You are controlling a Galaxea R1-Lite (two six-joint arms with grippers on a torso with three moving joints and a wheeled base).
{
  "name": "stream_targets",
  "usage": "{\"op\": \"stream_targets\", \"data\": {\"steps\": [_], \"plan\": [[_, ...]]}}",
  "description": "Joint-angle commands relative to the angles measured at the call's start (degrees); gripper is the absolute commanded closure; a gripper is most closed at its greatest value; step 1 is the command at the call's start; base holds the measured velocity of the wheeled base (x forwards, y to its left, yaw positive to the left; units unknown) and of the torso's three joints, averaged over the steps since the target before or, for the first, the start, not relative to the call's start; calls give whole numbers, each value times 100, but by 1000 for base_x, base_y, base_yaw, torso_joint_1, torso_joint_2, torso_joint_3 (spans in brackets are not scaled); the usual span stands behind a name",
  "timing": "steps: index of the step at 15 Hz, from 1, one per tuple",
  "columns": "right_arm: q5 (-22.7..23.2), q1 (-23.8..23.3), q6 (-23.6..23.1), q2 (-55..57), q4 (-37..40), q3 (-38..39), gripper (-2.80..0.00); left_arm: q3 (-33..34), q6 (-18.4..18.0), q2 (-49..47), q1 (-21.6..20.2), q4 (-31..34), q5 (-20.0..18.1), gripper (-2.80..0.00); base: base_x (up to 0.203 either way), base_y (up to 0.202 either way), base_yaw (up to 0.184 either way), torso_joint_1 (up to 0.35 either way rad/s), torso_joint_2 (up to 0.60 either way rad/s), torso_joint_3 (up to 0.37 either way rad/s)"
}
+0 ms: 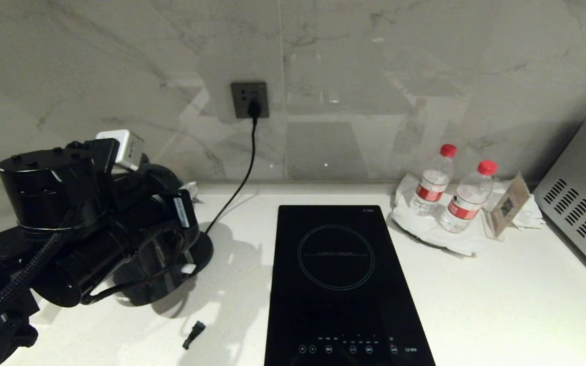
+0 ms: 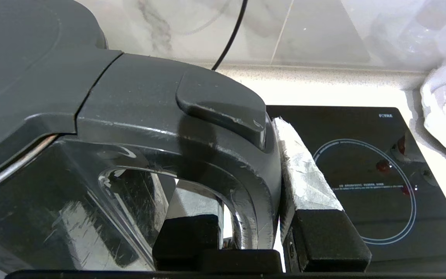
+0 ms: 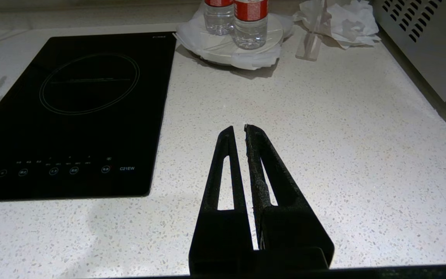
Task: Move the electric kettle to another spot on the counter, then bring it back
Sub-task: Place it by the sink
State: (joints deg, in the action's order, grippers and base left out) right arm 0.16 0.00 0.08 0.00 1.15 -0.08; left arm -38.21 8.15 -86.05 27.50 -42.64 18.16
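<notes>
The electric kettle (image 2: 91,116) fills the left wrist view, glossy black, with its lid at one side and its loop handle (image 2: 246,155) in the middle. My left gripper (image 2: 246,174) is shut on that handle. One taped finger (image 2: 304,174) presses the outside of the handle and the other sits inside the loop. In the head view my left arm (image 1: 69,218) covers most of the kettle at the left of the counter (image 1: 501,295). My right gripper (image 3: 238,128) hangs shut and empty over bare counter (image 3: 343,155), right of the hob.
The black induction hob (image 1: 344,284) lies mid-counter. The round kettle base (image 1: 204,249) has a cord (image 1: 237,188) up to the wall socket (image 1: 250,100). Two water bottles (image 1: 433,180) stand on white paper at the back right, by a metal appliance (image 1: 583,203). A small black piece (image 1: 194,334) lies near the front.
</notes>
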Motion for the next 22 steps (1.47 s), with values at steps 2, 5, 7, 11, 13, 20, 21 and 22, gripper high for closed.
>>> {"op": "stream_targets", "data": {"steps": [2, 5, 7, 11, 13, 20, 21, 22], "plan": [[2, 0, 1, 0, 0, -1, 0, -20, 20, -26, -17, -25, 21, 0, 0, 0, 0, 6, 2, 127], [2, 0, 1, 0, 0, -1, 0, -45, 20, -43, -8, -25, 21, 0, 0, 0, 0, 0, 1, 188], [2, 0, 1, 0, 0, -1, 0, -33, 20, -43, -8, -16, 21, 0, 0, 0, 0, 1, 3, 195], [2, 0, 1, 0, 0, -1, 0, 18, 20, -22, -19, -24, 18, 0, 0, 0, 0, 4, 2, 203], [2, 0, 1, 0, 0, -1, 0, 163, 19, 1, -52, -68, -5, 0, 0, 0, 0, -4, -2, 122], [2, 0, 1, 0, 0, -1, 0, 358, 20, 18, -69, -77, 21, 0, 0, 0, 0, 0, 1, 11], [2, 0, 1, 0, 0, -1, 0, 402, 29, 25, -93, -77, 21, 0, 0, 0, 0, 0, 0, 0], [2, 0, 1, 0, 0, -1, 0, 427, 66, 74, -126, -77, 21, 0, 0, 0, 0, 0, 0, 0]]}}
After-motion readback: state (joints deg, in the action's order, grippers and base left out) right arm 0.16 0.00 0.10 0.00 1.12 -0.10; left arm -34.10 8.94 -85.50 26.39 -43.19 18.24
